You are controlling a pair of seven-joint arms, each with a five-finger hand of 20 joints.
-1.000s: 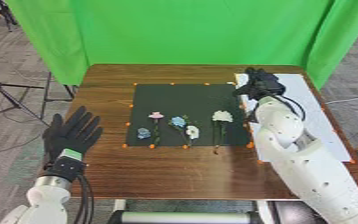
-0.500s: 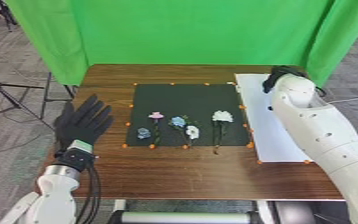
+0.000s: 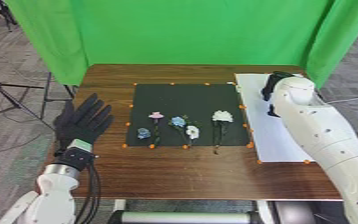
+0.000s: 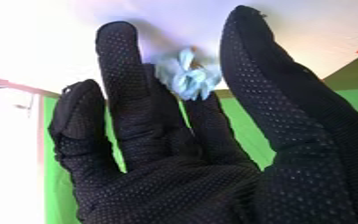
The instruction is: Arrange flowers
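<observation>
Left hand (image 3: 82, 125): open, fingers spread, pointing forward. Right arm (image 3: 322, 125) extended forward, well past left arm (image 3: 49, 200). Right hand (image 3: 269, 89): fingers partly curled, thumb apart from them.

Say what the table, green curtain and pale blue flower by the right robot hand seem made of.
Table: smooth, probably wood or laminate, with streaky grain.
Curtain: matte cloth, hanging in folds.
Flower: thin, soft-looking petals, perhaps fabric, perhaps real.

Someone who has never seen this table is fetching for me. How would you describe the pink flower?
On the brown table lies a dark mat. In its near left part is the pink flower, stem pointing toward the robot. It is the only pink one there, between one blue flower and another.
</observation>
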